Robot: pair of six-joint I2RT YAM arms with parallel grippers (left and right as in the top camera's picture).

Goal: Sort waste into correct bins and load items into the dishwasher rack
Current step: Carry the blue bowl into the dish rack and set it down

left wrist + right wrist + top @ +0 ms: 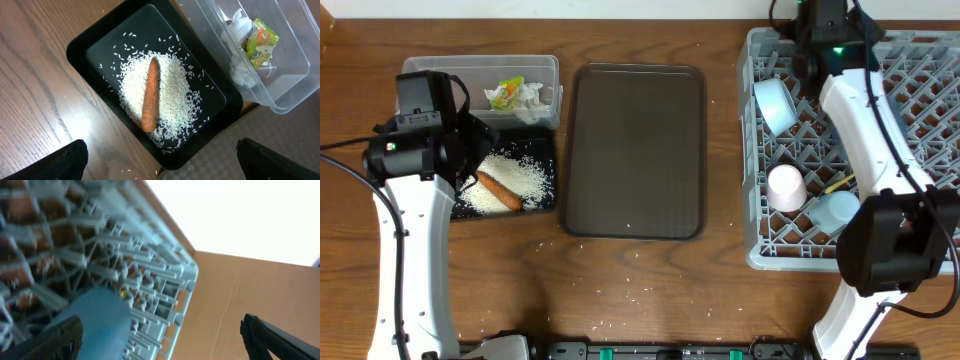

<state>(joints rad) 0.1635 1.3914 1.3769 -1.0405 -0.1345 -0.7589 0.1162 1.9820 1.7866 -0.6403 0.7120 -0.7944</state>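
Since the light-blue cup sits in the dishwasher rack by the counter's right edge, the right gripper, fingers spread beyond it, should rise straight up to avoid tipping it. The left gripper, also spread, hovers over the carrot in the black tray near the left edge.

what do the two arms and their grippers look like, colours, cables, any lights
Both arms have glossy white links joined by bulky black joint housings. The left arm and right arm each show a small green light and carry thin black cables. The left gripper and right gripper have matte black fingers.
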